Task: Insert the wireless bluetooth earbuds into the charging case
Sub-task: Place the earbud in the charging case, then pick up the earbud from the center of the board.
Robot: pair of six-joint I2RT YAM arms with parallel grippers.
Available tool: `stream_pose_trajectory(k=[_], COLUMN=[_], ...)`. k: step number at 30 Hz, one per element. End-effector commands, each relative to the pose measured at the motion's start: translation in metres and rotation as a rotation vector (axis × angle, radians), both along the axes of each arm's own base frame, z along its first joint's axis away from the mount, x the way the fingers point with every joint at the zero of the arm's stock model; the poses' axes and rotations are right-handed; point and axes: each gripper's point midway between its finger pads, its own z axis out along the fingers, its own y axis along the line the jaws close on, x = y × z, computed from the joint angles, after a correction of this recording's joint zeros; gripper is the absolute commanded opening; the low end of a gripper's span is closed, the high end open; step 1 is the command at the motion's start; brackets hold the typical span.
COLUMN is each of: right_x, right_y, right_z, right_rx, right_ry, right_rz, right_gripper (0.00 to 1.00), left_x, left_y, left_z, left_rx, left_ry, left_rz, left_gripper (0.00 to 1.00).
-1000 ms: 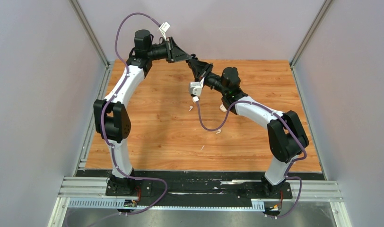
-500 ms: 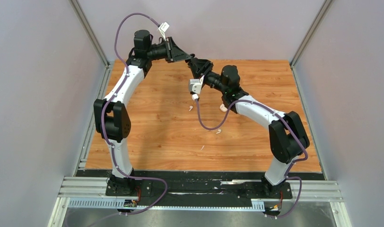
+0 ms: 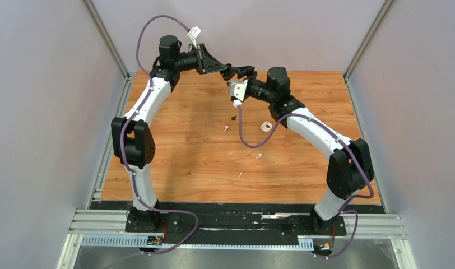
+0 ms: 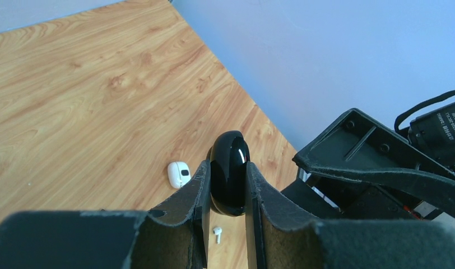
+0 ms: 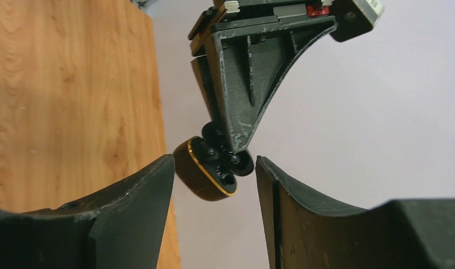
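Above the far middle of the table (image 3: 186, 151), the two arms meet nose to nose, well clear of the wood. The left gripper (image 3: 224, 68) has its fingers clamped on the black charging case (image 4: 230, 174), a glossy oval pinched by its flat sides and standing out past the fingertips. From the right wrist view the case shows a gold rim and a few dark rounded lumps at its mouth; whether those are buds I cannot tell. The right gripper (image 3: 239, 71) faces it with its fingers spread apart, one on each side of the case and touching nothing. Down on the table, a black earbud (image 3: 233, 118) lies below the grippers, with a white earbud (image 3: 226, 128) just beside it toward the near edge. A second white earbud (image 3: 259, 156) lies nearer the arm bases, apart from the other two. A white case (image 3: 265, 126) sits on the wood to the right of the first two buds, near the right arm. A tiny white fleck (image 3: 239, 175) lies closest to the near edge.
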Motion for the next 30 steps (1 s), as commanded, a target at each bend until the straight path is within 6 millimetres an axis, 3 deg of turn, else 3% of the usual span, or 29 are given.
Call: stream_pose_trajectory(k=[1, 5, 9, 15, 21, 23, 26, 30], right_x=[-0.027, -0.034, -0.032, -0.014, 0.011, 0.016, 0.014, 0.017], right_y=[-0.006, -0.016, -0.037, -0.063, -0.055, -0.047, -0.036, -0.028], right_z=[0.005, 0.01, 0.011, -0.061, -0.145, -0.169, -0.195, -0.209], right_rx=[0.031, 0.114, 0.251, 0.25, 0.147, 0.093, -0.045, -0.163], right_ry=[0.205, 0.36, 0.594, 0.967, 1.279, 1.288, 1.184, 1.039], right_rz=[0.065, 0.05, -0.011, -0.071, -0.178, -0.238, -0.191, -0.073], right_gripper=[0.59, 0.6, 0.62, 0.54, 0.41, 0.41, 0.41, 0.42], left_x=[0.001, 0.005, 0.008, 0.004, -0.009, -0.013, -0.017, -0.02], left_y=[-0.003, -0.002, 0.008, 0.04, 0.075, 0.084, 0.095, 0.104], left_z=[0.018, 0.012, -0.007, -0.036, -0.044, -0.043, -0.039, -0.042], left_rx=[-0.018, 0.002, 0.076, 0.209, 0.279, 0.287, 0.292, 0.292], left_ry=[-0.075, -0.083, -0.081, -0.109, -0.091, -0.085, -0.08, -0.053], left_rz=[-0.017, -0.006, 0.022, 0.057, 0.115, 0.133, 0.157, 0.179], left_gripper=[0.0, 0.0, 0.0, 0.0, 0.0, 0.0, 0.0, 0.0])
